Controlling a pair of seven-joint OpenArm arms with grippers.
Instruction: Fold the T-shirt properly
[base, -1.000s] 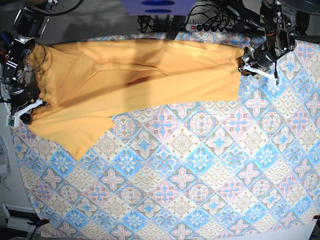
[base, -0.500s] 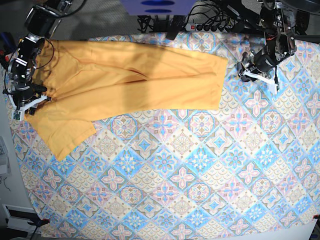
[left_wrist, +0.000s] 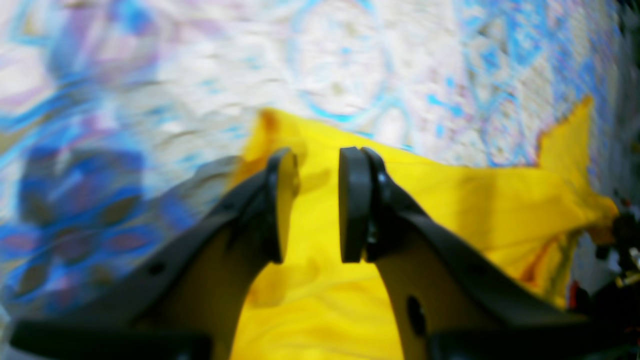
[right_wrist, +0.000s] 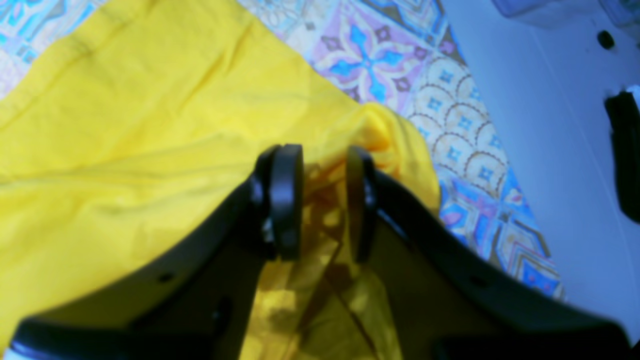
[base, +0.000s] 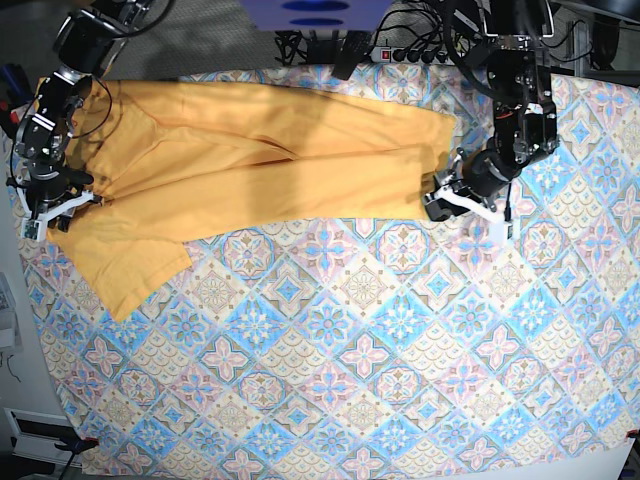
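Note:
The yellow-orange T-shirt lies spread across the far part of the table, with one sleeve hanging toward the near left. My left gripper sits at the shirt's near right corner. In the left wrist view its jaws stand apart over the yellow fabric, with nothing pinched between them. My right gripper rests at the shirt's left edge. In the right wrist view its jaws are parted above a bunched fold of the shirt.
The blue-pink patterned tablecloth covers the whole table. A power strip and cables lie behind the far edge. The table's left edge and the grey floor are close to the right gripper.
The shirt's right end came free and the shirt slid left. My left gripper then moved across to its near right corner. The right gripper's jaws have opened.

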